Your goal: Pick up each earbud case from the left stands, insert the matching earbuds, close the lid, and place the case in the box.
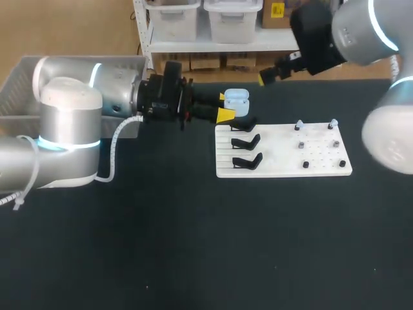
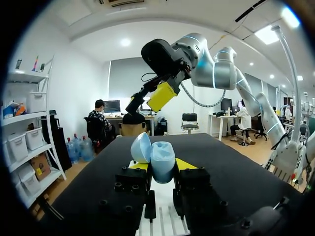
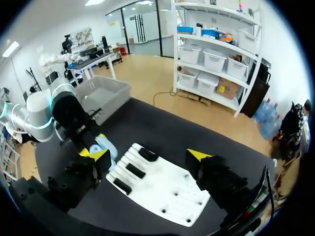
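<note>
My left gripper (image 1: pixel 226 106) is shut on a light blue earbud case (image 1: pixel 237 100) and holds it just above the back left corner of the white board (image 1: pixel 284 169). In the left wrist view the case (image 2: pixel 161 160) stands between the yellow tips with its lid (image 2: pixel 141 147) swung open. Three black stands (image 1: pixel 246 142) on the board's left side are bare. Two pale earbuds (image 1: pixel 299 124) (image 1: pixel 332 123) sit on pegs at the board's back right. My right gripper (image 1: pixel 268 76) hangs open high above the board (image 3: pixel 162 189), with nothing between its fingers.
A grey box (image 1: pixel 19 81) stands at the back left, behind my left arm; the right wrist view shows this box (image 3: pixel 101 93) beyond the left arm (image 3: pixel 61 110). Small dark pegs (image 1: pixel 304 165) dot the board's right half.
</note>
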Tool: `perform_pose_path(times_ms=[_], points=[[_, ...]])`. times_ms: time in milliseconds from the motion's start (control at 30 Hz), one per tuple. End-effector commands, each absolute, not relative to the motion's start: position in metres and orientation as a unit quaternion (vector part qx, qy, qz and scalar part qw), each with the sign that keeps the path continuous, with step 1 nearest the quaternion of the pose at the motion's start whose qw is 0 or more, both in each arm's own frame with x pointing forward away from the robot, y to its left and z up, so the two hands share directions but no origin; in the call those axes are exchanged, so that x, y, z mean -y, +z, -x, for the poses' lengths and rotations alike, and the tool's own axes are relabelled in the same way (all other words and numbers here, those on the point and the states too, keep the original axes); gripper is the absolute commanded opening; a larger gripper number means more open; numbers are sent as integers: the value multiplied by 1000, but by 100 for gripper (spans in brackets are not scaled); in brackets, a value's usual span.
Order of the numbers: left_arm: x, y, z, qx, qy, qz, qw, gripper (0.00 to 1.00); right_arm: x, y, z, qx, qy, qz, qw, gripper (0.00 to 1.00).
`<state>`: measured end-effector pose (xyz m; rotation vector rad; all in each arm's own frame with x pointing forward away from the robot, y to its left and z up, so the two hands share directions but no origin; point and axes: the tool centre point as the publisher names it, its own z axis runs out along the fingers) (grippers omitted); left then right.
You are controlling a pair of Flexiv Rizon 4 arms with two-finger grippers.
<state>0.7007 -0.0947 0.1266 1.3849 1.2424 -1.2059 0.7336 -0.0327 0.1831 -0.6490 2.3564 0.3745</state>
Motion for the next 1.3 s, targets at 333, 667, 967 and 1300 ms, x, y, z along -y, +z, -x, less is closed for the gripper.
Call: perform_pose_path(times_ms=[333,667,967,1300], points=[[93,124,-695,-495,-481,-565,452,0,92,171,-725,-922,37,242,299,100],[91,124,-693,-496,-476,-565,456,0,125,150,-730,-931,-5,262,254,100],[91,124,-693,-497,-476,-564,457,0,148,129,-733,-941,-23,259,218,100],[91,124,-693,-497,-476,-564,457,0,167,99,-733,-954,-20,245,171,100]])
